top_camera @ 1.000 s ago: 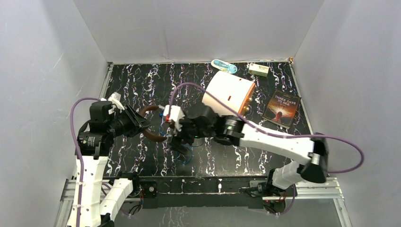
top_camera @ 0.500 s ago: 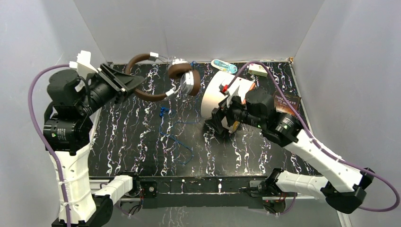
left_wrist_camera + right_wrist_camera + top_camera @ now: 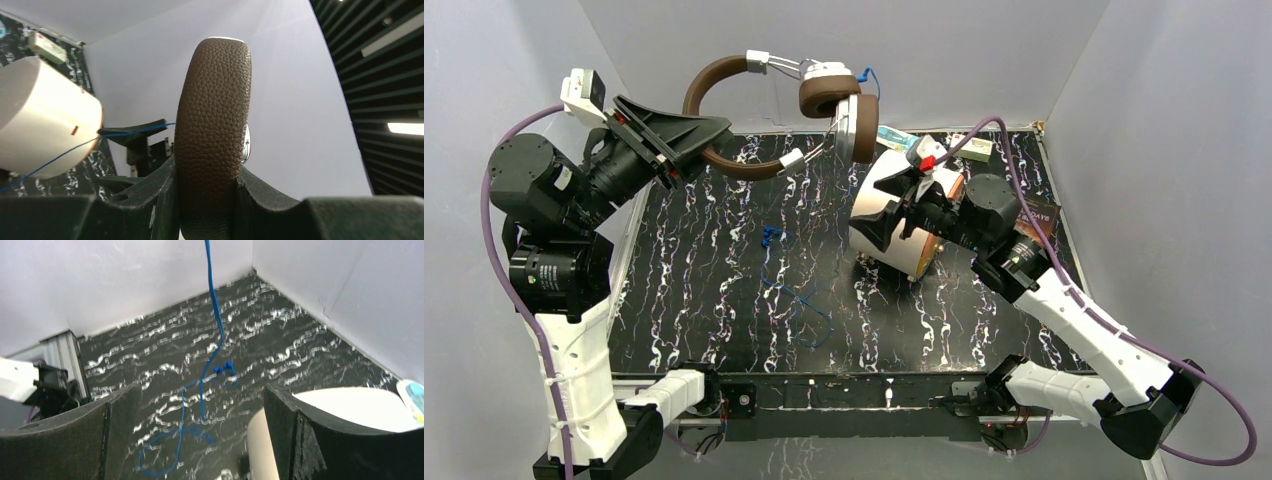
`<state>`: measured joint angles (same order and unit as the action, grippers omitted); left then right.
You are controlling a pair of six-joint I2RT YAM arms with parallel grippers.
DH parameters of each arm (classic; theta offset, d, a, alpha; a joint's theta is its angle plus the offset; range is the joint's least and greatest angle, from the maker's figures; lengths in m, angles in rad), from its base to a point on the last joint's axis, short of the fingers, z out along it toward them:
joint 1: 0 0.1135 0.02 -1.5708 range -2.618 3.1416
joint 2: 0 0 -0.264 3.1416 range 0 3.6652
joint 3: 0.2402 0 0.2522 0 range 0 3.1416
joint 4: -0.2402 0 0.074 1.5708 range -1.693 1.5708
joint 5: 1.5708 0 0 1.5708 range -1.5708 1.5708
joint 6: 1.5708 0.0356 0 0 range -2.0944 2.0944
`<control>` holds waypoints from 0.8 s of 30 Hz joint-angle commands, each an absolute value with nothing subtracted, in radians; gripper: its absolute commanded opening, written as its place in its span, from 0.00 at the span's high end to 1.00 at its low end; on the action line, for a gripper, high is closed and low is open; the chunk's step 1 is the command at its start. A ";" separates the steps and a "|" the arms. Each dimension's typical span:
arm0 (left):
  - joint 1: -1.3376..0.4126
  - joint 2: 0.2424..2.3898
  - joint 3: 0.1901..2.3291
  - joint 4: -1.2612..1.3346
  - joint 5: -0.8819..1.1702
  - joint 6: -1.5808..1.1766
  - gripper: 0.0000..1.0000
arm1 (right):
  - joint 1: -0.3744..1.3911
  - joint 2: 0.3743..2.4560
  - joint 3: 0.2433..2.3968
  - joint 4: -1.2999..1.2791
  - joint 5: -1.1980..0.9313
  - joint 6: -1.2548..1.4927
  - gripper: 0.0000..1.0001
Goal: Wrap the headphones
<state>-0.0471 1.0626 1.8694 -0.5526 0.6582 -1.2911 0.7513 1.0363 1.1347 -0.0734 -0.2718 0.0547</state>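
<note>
The brown headphones (image 3: 754, 110) hang in the air at the upper left, ear cups with silver backs to the right. My left gripper (image 3: 696, 135) is shut on their padded headband (image 3: 212, 135), which fills the gap between its jaws (image 3: 207, 187). The thin blue cable (image 3: 789, 285) trails from an ear cup down to loose loops on the black marbled table. My right gripper (image 3: 892, 205) is open in front of the cream cylinder. In the right wrist view the cable (image 3: 212, 315) hangs down between its spread fingers (image 3: 200, 430), touching neither.
The large cream cylinder (image 3: 909, 210) lies on its side at centre right, under the right wrist. A book (image 3: 1034, 215), a small white box (image 3: 972, 147) and a blue-white packet (image 3: 899, 140) lie at the back right. White walls enclose the table.
My left arm has lifted the headphones higher at the upper left. My right gripper has pulled back right to the cylinder and tilted up.
</note>
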 commanded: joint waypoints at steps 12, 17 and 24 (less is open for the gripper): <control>-0.048 1.013 1.842 -0.119 0.813 -1.580 1.00 | 0.743 1.053 0.873 0.656 -0.390 0.163 0.15; -0.049 1.009 1.838 -0.066 0.827 -1.604 1.00 | 0.743 1.103 0.856 0.767 -0.452 0.236 0.31; -0.051 1.010 1.825 -0.110 0.906 -1.420 1.00 | 0.738 0.927 0.847 0.514 -0.199 0.161 0.84</control>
